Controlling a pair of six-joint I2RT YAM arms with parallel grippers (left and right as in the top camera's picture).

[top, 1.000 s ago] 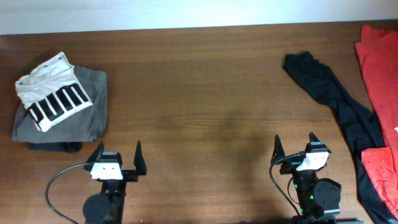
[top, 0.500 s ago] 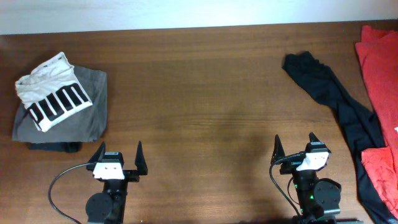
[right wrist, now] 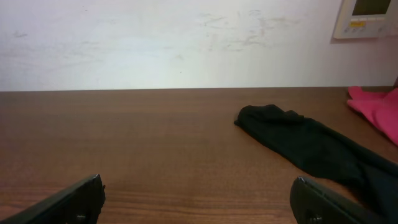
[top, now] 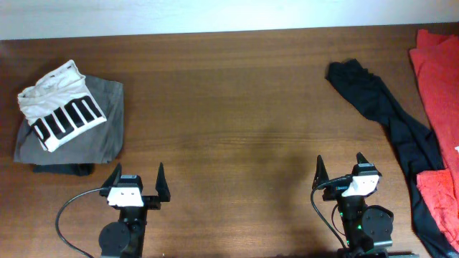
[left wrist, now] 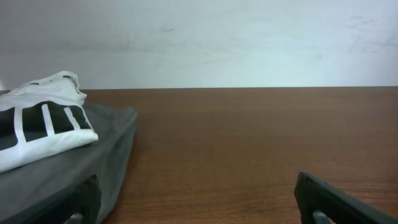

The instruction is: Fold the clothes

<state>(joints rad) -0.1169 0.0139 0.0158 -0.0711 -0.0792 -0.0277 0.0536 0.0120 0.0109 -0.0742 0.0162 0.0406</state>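
A folded stack sits at the far left: a white shirt with black letters (top: 61,107) on a grey garment (top: 100,140); both show in the left wrist view, the white shirt (left wrist: 37,121) and the grey garment (left wrist: 93,155). A black garment (top: 387,115) lies crumpled at the right, also in the right wrist view (right wrist: 305,143). Red clothes (top: 437,79) lie at the right edge. My left gripper (top: 135,180) is open and empty near the front edge, in front of the stack. My right gripper (top: 341,170) is open and empty, left of the black garment.
The brown wooden table (top: 229,107) ends at a white wall behind. A second red piece (top: 441,201) lies at the front right corner. A pink-red cloth edge (right wrist: 376,109) shows in the right wrist view. A wall panel (right wrist: 370,15) hangs on the wall.
The left arm has barely moved. The right arm and the clothes have not moved.
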